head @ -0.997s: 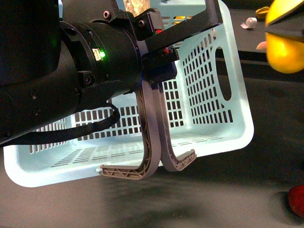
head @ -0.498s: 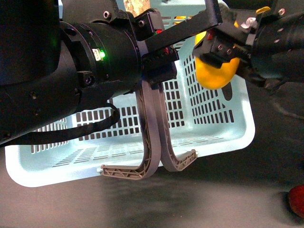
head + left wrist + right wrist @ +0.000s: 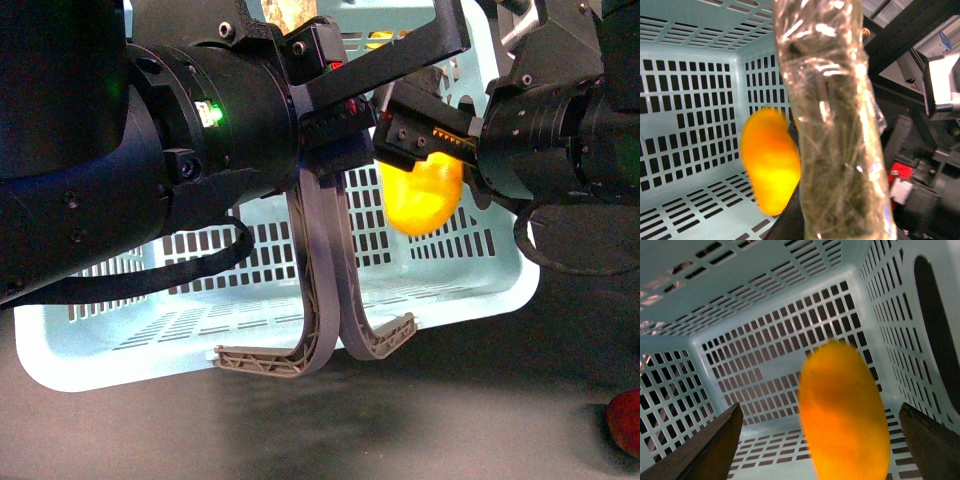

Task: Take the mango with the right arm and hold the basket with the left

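**Mango hangs free between open fingers at the mouth of the basket.** The robot's right gripper (image 3: pixel 822 437) stands wide open at a pale blue slotted basket (image 3: pixel 100 385). Its two dark fingers (image 3: pixel 710 445) are spread far to either side of the mango (image 3: pixel 425 195).

From the right wrist camera the yellow-orange fruit shows blurred between them, touching neither finger, with the basket's perforated walls behind it. From the front, the mango sits just under the black right gripper, its top hidden behind the gripper's body. It is in front of the basket's right-hand wall and above the lower wall, not resting on it.

The basket is tipped so that its opening faces the robot, over a dark table (image 3: pixel 450 425). The bulky black left arm (image 3: pixel 120 170), with a green light (image 3: pixel 213 113) glowing on it, fills the left of the front view and covers much of the basket's upper edge. The left gripper (image 3: pixel 345 95), black with red marks, sits in front of that edge. Two grey ribbed curved strips (image 3: pixel 320 290) hang below it, close together, their ends down at the basket's near rim.

The left wrist camera shows a long thing wrapped in clear plastic just beside the mango. The left gripper is closed, holding the basket. A round red fruit (image 3: pixel 626 422) lies on the table at the right edge, well apart from the basket.
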Robot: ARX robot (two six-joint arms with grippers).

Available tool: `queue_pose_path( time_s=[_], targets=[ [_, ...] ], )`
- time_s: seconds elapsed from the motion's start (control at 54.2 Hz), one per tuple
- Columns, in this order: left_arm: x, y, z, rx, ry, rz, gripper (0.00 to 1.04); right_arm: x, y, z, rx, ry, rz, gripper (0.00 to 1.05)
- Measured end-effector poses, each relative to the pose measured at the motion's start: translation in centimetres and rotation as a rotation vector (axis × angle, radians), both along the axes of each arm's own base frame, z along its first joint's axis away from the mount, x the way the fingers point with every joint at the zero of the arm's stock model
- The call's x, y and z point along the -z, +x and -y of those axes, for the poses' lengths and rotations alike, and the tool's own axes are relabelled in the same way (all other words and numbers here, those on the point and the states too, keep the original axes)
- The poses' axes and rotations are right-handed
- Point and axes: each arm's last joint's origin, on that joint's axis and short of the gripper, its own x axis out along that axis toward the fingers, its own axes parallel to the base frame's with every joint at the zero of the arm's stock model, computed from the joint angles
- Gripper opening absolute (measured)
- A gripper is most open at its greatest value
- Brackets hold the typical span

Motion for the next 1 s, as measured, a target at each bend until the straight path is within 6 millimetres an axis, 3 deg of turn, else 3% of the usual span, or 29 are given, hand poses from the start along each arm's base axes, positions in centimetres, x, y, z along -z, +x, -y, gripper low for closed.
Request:
queue_pose_path(
  time_s=[0.277,0.443,0.683,0.923,0.997],
  targets=[
    [0.1,-0.1,0.0,-0.001,0.004,-0.007,0.05,-3.7,-2.8,2.1,0.054,0.004,0.117,0.96],
    [0.1,-0.1,-0.1,-0.002,0.008,-0.005,0.05,-5.6,-6.3,4.4,0.115,-0.033,0.184,0.96],
    [0.1,-0.1,0.0,0.001,0.005,-0.007,0.05,-6.8,-11.5,7.5,0.209,-0.124,0.21,0.96],
    [0.1,-0.1,0.0,0.006,0.003,-0.008,0.05,-7.2,-12.1,7.7,0.211,-0.136,0.239,0.96],
    [0.1,-0.1,0.0,0.005,0.001,-0.009,0.05,-6.5,-12.2,8.1,0.271,-0.221,0.405,0.85]
  ],
)
